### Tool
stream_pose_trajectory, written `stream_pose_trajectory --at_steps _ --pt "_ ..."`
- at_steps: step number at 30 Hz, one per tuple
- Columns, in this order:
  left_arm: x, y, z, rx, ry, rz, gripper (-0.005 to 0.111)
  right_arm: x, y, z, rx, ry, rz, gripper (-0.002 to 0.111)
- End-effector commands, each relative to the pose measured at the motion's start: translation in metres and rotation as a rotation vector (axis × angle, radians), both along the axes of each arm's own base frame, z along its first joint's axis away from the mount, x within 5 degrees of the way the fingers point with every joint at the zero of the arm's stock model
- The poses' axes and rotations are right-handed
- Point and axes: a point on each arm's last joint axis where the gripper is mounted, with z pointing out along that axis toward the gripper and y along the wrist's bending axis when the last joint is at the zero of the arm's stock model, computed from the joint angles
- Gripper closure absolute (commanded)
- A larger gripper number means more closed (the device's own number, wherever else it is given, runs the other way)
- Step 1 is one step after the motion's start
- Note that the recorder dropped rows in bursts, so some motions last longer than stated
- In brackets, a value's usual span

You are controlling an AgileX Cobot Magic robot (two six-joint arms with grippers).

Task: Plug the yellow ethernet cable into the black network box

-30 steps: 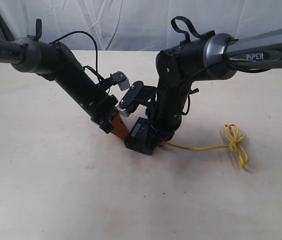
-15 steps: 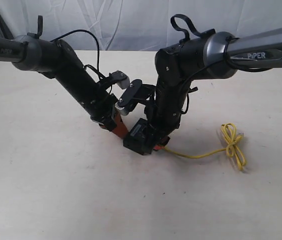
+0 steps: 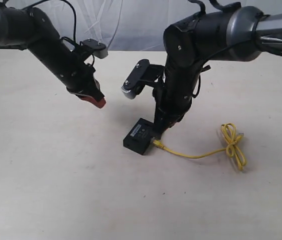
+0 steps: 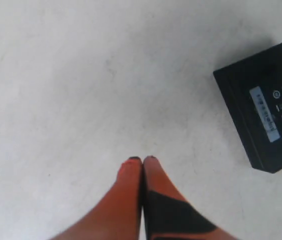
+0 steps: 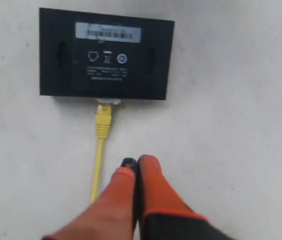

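Note:
The black network box [image 3: 139, 136] lies flat on the table, white label up, and also shows in the left wrist view [image 4: 266, 105] and the right wrist view [image 5: 106, 60]. The yellow ethernet cable [image 3: 191, 154] has its plug [image 5: 103, 116] seated in the box's side; its knotted bundle [image 3: 233, 142] lies to the right. My right gripper [image 5: 137, 162] is shut and empty, lifted just behind the plug, cord [image 5: 97, 167] beside it. My left gripper [image 4: 142, 160], raised well left of the box [image 3: 97, 102], is shut on nothing.
The pale table [image 3: 56, 175] carries only the box and the cable. A white cloth backdrop [image 3: 131, 25] hangs behind the far edge. The right arm's forearm [image 3: 181, 75] stands over the box, with a camera mount [image 3: 136, 80] sticking out to its left.
My left gripper has pulled up and away to the left from the box. The right gripper has lifted off the plug, leaving the cable plugged into the box.

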Motion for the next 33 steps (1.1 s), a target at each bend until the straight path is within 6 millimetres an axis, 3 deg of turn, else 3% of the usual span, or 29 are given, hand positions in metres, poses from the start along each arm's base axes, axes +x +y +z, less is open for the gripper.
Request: stream_pose_trajectory --at_steps 1,9,17,20,26,33 --pt "-0.003 0.010 0.030 0.075 -0.022 0.120 0.107 0.010 -0.024 0.018 -0.003 -0.016 -0.110 0.107" --pt "-0.022 0.031 0.091 0.196 -0.092 0.261 0.107 0.025 -0.102 0.051 0.010 0.005 -0.449 0.109" --pt "-0.052 0.050 0.141 0.295 -0.132 0.324 0.107 0.019 -0.155 0.099 0.156 -0.056 -0.647 0.109" --pt "-0.069 0.055 0.150 0.295 -0.148 0.338 0.107 0.013 -0.170 0.110 0.196 -0.083 -0.701 0.109" --pt "-0.103 0.068 0.167 0.299 -0.220 0.371 0.107 -0.013 -0.196 0.111 0.263 -0.195 -0.798 0.109" --pt "-0.143 0.078 0.185 0.194 -0.366 0.449 0.107 -0.047 -0.206 0.121 0.369 -0.394 -0.829 0.109"
